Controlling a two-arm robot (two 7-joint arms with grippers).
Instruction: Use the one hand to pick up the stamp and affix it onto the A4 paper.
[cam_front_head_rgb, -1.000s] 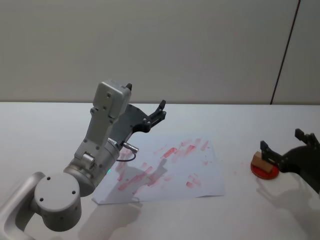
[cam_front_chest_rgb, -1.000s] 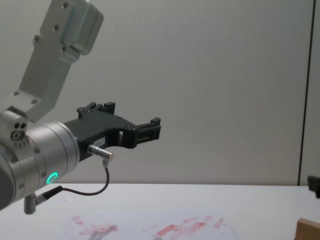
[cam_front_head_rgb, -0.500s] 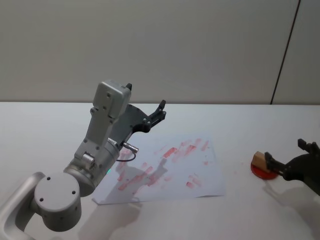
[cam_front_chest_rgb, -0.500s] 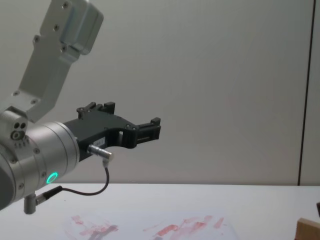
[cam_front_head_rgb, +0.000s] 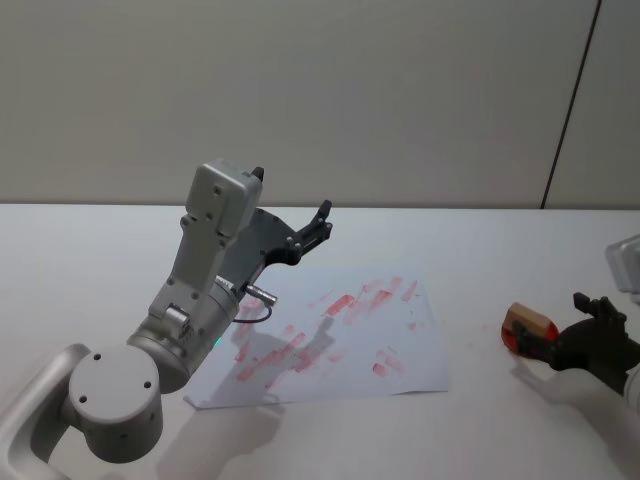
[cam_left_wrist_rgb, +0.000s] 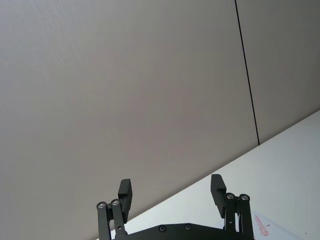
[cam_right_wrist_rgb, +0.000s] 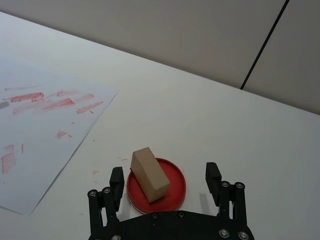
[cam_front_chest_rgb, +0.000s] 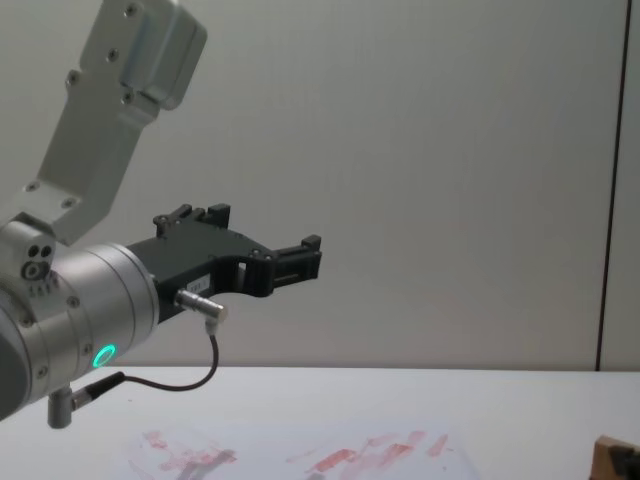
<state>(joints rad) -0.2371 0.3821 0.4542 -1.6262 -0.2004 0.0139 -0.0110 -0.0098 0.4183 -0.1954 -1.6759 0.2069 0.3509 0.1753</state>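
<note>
While the left claw (cam_front_head_rgb: 322, 222) hangs parked and spread, raised by the paper (cam_front_head_rgb: 340, 345), the right claw (cam_right_wrist_rgb: 165, 175) is the near one: wide open, empty, low over the table. The stamp (cam_right_wrist_rgb: 149, 174) lies just ahead of its fingertips on the red ink pad (cam_right_wrist_rgb: 175, 184), right of the sheet — its long axis askew to the jaws.

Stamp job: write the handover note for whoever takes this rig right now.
Right pincer: open, low at the table's right side, with the stamp just ahead of its jaws, not gripped.
Left pincer: open, empty, raised over the table's left half, idle.
Stamp: resting on the red ink pad, to the right of the A4 paper.
Done: approach only. The paper already bears red prints.
Left: close on the stamp, lift it, carry it over the paper, press it down.
</note>
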